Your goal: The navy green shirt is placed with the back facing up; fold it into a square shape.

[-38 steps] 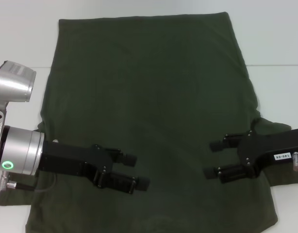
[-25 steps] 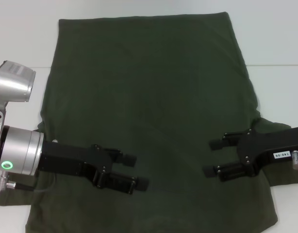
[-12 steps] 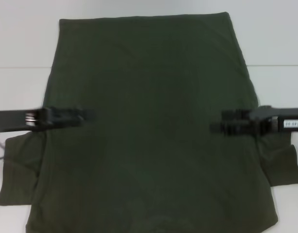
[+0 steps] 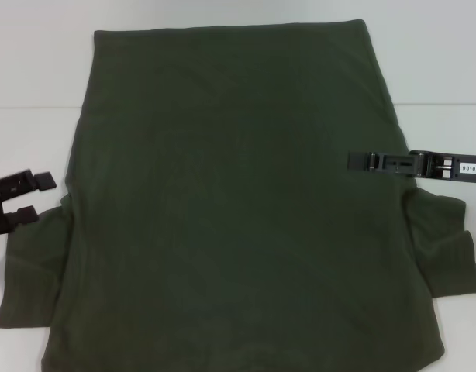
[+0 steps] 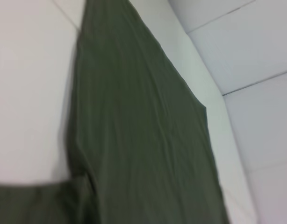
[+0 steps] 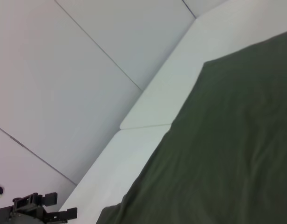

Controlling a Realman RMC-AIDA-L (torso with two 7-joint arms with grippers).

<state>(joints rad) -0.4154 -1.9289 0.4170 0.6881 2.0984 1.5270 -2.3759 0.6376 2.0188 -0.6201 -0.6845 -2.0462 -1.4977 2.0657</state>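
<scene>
The left gripper [image 4: 38,195] sits at the left edge of the head view, fingers spread and empty, just beside the shirt's left sleeve (it also shows far off in the right wrist view [image 6: 58,206]). The navy green shirt [image 4: 238,201] lies flat, plain side up, on the white table [image 4: 36,70], covering most of it, both sleeves out to the sides. The right gripper [image 4: 356,162] hangs edge-on over the shirt's right side above the sleeve; I cannot tell whether its fingers are spread or pressed together.
</scene>
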